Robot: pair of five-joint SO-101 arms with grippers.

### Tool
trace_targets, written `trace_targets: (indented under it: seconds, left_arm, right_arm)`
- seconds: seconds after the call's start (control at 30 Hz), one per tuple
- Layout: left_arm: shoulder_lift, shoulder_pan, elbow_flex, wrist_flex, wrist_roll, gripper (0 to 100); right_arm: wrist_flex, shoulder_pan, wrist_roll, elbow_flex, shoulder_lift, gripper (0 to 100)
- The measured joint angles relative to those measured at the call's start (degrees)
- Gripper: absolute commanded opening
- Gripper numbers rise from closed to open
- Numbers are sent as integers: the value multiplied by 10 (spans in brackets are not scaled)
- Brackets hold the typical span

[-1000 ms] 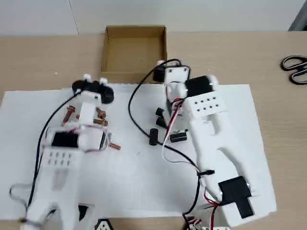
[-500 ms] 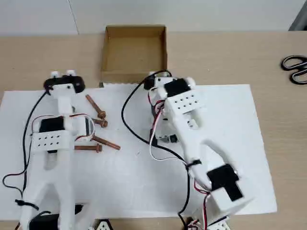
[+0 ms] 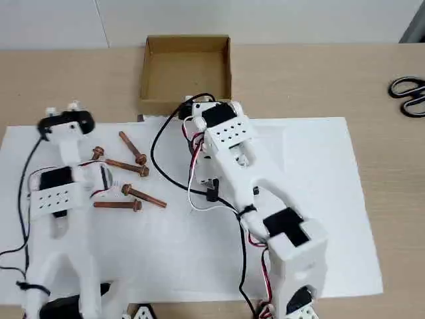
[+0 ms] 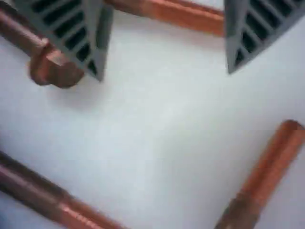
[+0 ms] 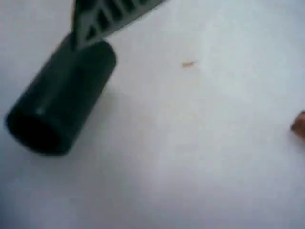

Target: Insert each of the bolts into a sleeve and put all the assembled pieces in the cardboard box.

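Several copper bolts (image 3: 130, 195) lie scattered on the white paper at the left. My left gripper (image 4: 164, 71) hovers open just above them, a bolt head (image 4: 52, 71) by one fingertip and nothing between the two. More bolt shafts (image 4: 267, 181) lie around it. A black sleeve (image 5: 62, 100) lies on its side on the paper, with my right gripper (image 5: 102, 21) right at its closed end. In the high view the right arm covers most of that spot and a black sleeve (image 3: 212, 193) peeks out beside it. The cardboard box (image 3: 186, 73) stands empty at the back.
The white paper sheet (image 3: 319, 166) covers the table's middle, and its far right edge is bare. Scissors (image 3: 408, 93) lie at the far right on the wood. Black cables (image 3: 159, 166) loop between the arms near the bolts.
Both arms have swung to the left. The left arm has uncovered more of the bolts. The right arm's wrist now sits over the sleeves, hiding most of them.
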Motion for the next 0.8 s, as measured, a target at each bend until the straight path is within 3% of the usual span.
trace_targets:
  seconds: [0.8]
  left_arm:
    - [0,-4,4,0,-10,160]
  right_arm:
    - [-16,-43,-26,-11,55,203]
